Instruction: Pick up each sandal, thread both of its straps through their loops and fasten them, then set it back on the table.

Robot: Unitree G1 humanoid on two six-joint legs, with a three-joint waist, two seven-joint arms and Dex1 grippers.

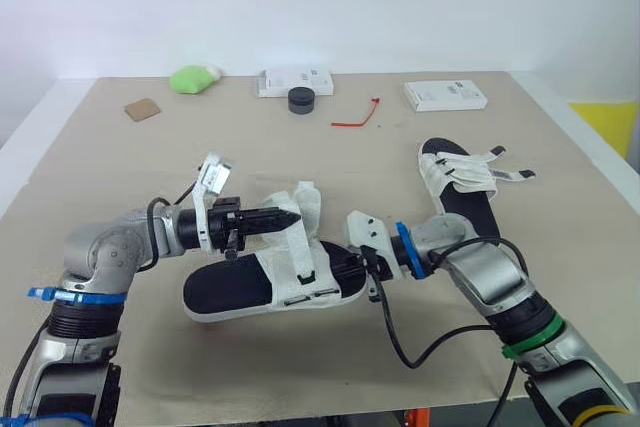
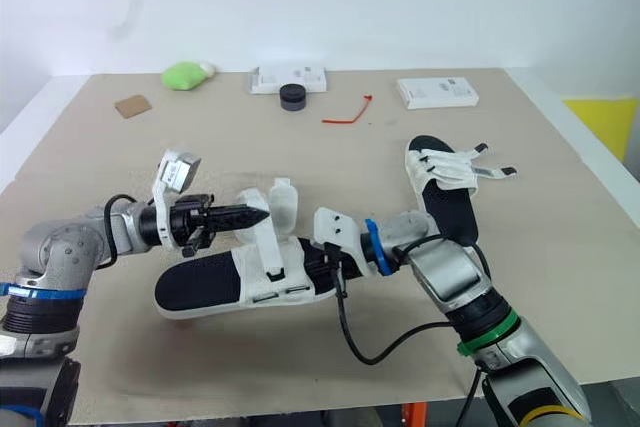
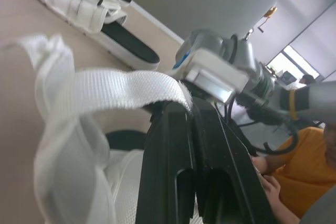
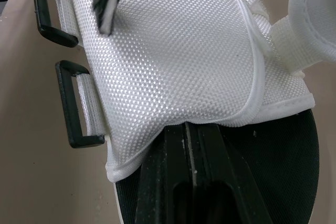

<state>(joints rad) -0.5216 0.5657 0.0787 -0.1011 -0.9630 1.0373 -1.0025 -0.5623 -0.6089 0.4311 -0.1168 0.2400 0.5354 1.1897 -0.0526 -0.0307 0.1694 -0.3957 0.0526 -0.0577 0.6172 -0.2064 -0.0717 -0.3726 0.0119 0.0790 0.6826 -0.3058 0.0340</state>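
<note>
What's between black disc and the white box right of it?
A red tie on bare tabletop, slightly nearer than the black disc and white box; both eye views show it.

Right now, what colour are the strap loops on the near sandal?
Black loops on white webbing, best seen in the right wrist view.

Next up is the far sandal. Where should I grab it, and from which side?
I'd take the far sandal by the bare black heel end of its sole, coming from the robot's side with the right gripper once it frees the near sandal. That end points at the robot and carries no upper, while the loose straps splay to the right and should stay free for threading.
</note>
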